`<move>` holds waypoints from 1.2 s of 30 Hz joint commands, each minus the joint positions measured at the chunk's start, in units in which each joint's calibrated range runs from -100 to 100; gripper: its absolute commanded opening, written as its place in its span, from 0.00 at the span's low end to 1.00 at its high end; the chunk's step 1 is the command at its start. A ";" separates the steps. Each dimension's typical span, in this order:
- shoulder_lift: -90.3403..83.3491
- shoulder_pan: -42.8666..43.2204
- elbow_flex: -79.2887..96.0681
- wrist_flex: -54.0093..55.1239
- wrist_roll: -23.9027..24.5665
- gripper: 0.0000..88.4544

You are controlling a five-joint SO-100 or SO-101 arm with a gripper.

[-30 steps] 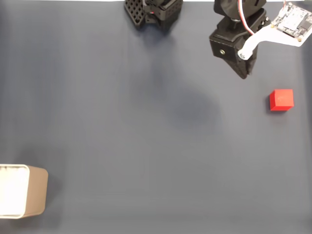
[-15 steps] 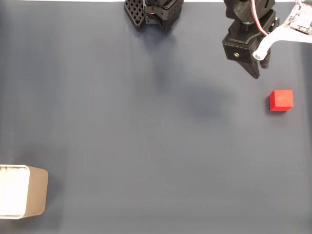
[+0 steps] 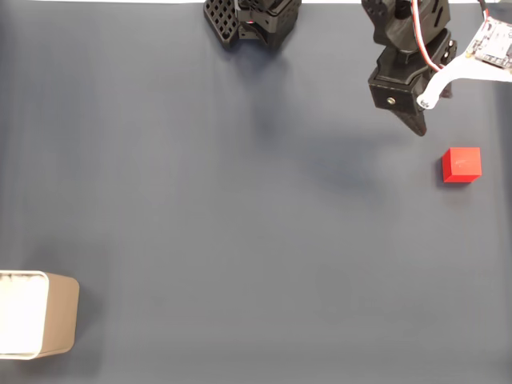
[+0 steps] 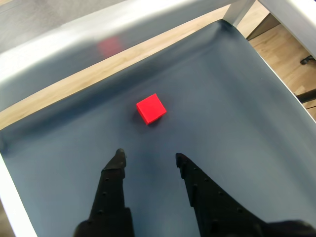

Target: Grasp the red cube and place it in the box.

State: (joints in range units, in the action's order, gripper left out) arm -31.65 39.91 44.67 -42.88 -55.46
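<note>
Dark blue-grey matting covers the table (image 3: 240, 224) from edge to edge in the fixed view, with a thin white strip along the top border. At the top right of that view the black arm (image 3: 404, 32) reaches down into the picture, red and white wires running along it and a white bracket with a circuit board (image 3: 496, 44) sticking out to its right. Its tool (image 3: 419, 126) points down and to the right, ending above and to the left of the cube (image 3: 462, 164), near it but apart. The cube sits flat on the mat by the right edge. A second black part with a grid of holes (image 3: 250, 20) stands at the top centre. The box (image 3: 58, 314) lies far off at the lower left, cut by the left edge, its white inside facing left.

From the wrist view the tool (image 4: 148, 158) is open: its two black fingers (image 4: 114, 177) rise from the bottom edge with bare mat between their tips. The cube (image 4: 151, 108) rests ahead of the tips, roughly in line with the gap, touching neither finger. Beyond the mat runs a pale metal rail (image 4: 123, 29) and a strip of wooden floor (image 4: 281, 44).
</note>
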 commanded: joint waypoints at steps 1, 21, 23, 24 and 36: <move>0.03 0.64 0.68 3.21 0.93 0.31; 6.96 1.00 2.14 11.90 3.32 0.43; 7.65 0.93 2.14 12.63 3.47 0.44; 8.00 0.93 2.14 12.96 3.57 0.44; 12.16 0.57 2.14 17.14 3.91 0.49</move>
State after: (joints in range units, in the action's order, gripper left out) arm -19.50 40.36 47.29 -27.53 -52.09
